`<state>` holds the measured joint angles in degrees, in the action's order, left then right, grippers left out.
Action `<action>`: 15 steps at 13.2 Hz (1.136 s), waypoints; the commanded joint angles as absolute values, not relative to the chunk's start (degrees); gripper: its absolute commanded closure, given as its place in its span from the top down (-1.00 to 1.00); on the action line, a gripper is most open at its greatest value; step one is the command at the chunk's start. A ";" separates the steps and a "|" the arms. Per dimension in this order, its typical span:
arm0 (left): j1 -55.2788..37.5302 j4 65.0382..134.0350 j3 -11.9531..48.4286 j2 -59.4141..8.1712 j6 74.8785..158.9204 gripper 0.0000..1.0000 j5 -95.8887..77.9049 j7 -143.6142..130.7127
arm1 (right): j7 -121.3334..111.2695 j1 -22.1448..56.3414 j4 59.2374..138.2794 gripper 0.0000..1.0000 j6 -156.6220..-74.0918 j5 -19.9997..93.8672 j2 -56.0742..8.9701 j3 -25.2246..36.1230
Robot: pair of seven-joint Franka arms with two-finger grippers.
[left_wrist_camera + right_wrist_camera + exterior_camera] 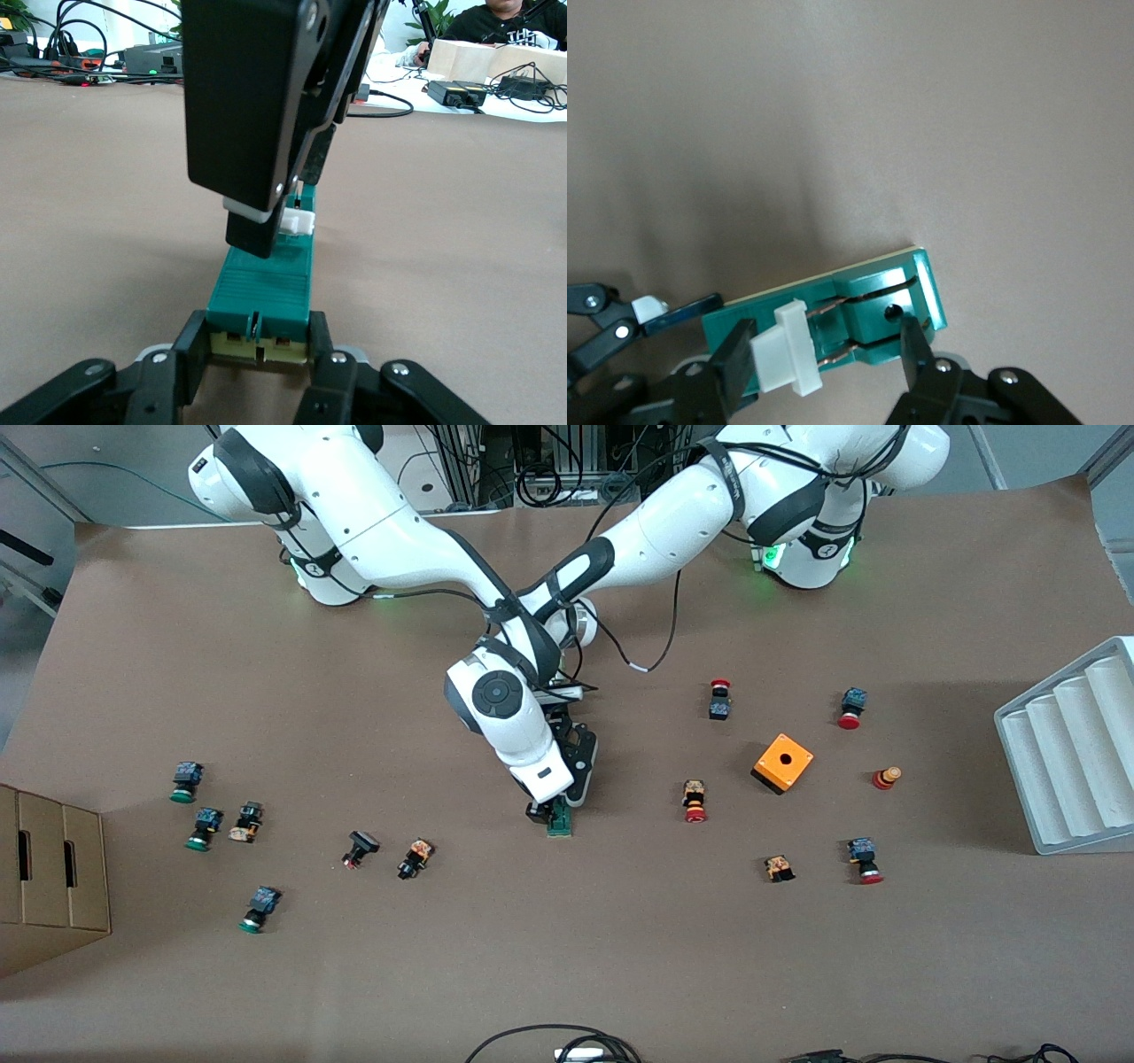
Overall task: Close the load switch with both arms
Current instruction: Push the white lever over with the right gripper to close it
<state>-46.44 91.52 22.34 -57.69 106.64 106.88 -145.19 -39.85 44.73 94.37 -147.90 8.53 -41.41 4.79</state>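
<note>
Both grippers on the load switch [560,821], mid-table, nearer the front cam than the crossed arms.

Left gripper [259,352] pinched the switch's end w/ both fingers against its sides; right gripper [828,359] sat over it, jaws spread, one finger at the white tab [788,347], the other at the green body's end. To close well: left should hold the block flat & firm on the table [567,957], right should squeeze slowly along the switch's length so the tab slides straight w/o tipping. Body was hard green plastic, ribbed on top, narrow rectangle w/ cream underside; tab smooth white, boxy; thin metal contacts showed beside it. Table covering matte brown, paper-like.
</note>
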 commanded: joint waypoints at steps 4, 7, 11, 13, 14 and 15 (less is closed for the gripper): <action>-47.20 90.35 21.88 -58.71 106.44 -0.26 107.40 -146.43 | -41.31 45.44 93.34 0.43 -148.89 10.20 -41.57 6.06; -47.11 90.35 21.88 -58.71 106.44 -0.26 107.40 -146.43 | -41.31 45.44 93.34 0.43 -148.80 10.20 -41.31 6.06; -47.20 90.35 21.88 -58.71 106.44 -0.26 107.40 -146.43 | -41.31 45.35 93.34 0.43 -148.80 10.20 -41.22 6.24; -47.11 90.35 21.88 -58.71 106.44 -0.26 107.40 -146.43 | -41.40 45.35 93.16 0.43 -148.62 10.11 -41.13 6.77; -47.20 90.35 21.88 -58.71 106.44 -0.26 107.40 -146.43 | -41.31 45.44 93.16 0.43 -148.62 10.11 -41.13 6.77; -47.20 90.35 21.88 -58.71 106.44 -0.26 107.40 -146.43 | -41.40 45.44 93.16 0.43 -148.62 10.02 -41.22 6.77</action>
<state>-46.44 91.52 22.33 -57.69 106.64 106.90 -145.19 -39.97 44.76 93.98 -147.88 8.53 -41.14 5.01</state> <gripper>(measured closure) 0.507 0.282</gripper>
